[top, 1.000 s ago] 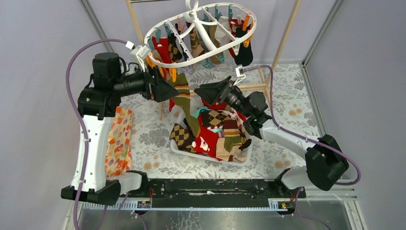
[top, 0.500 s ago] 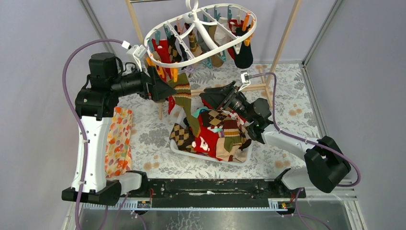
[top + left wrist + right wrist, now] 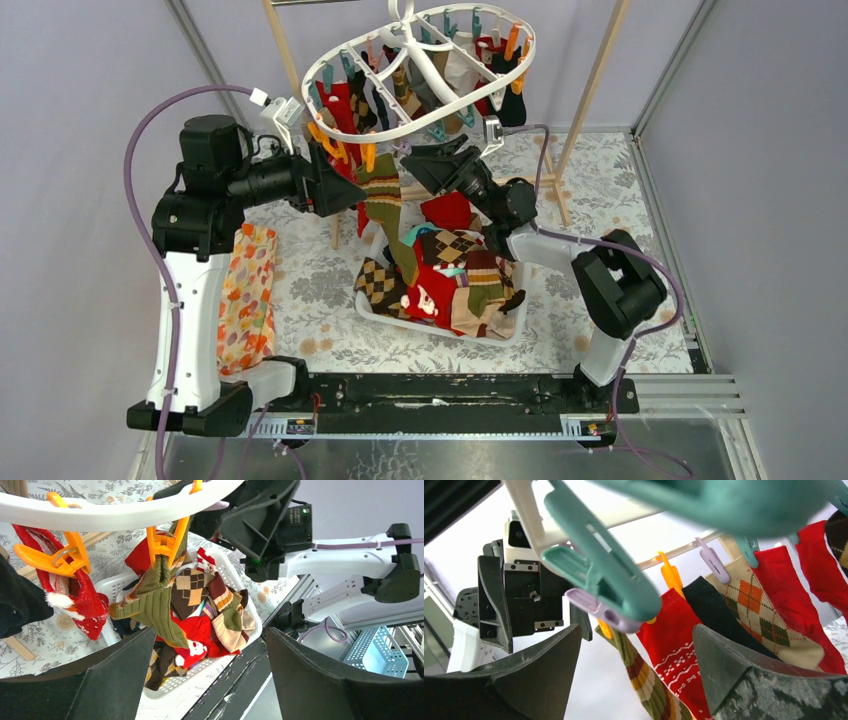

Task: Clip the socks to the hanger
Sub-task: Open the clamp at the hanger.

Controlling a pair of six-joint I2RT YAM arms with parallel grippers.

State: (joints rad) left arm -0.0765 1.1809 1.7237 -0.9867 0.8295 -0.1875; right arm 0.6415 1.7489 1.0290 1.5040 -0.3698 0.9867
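Observation:
The white oval hanger [image 3: 352, 128] hangs at the top with several socks clipped on. An olive striped sock [image 3: 385, 200] hangs from an orange clip [image 3: 162, 542] on the near rim, its toe reaching the socks [image 3: 445, 280] heaped in the white basket [image 3: 375, 312]. My left gripper [image 3: 345, 185] is open and empty just left of that sock [image 3: 155, 605]. My right gripper [image 3: 420, 165] is open and empty, pointing up under the hanger's rim. In the right wrist view a teal clip [image 3: 599, 580] hangs just above my gripper [image 3: 638, 630], with the olive sock [image 3: 644, 680] and a red sock [image 3: 679, 645] beyond.
A light wooden pole frame [image 3: 590, 90] stands behind and holds the hanger. An orange floral cloth [image 3: 248, 295] lies on the table at the left. A red sock [image 3: 75, 600] hangs from another orange clip beside the olive one. Grey walls close in both sides.
My right arm has risen and swung left, bringing its gripper up under the hanger's near rim. My left arm has hardly moved. The olive sock stays clipped.

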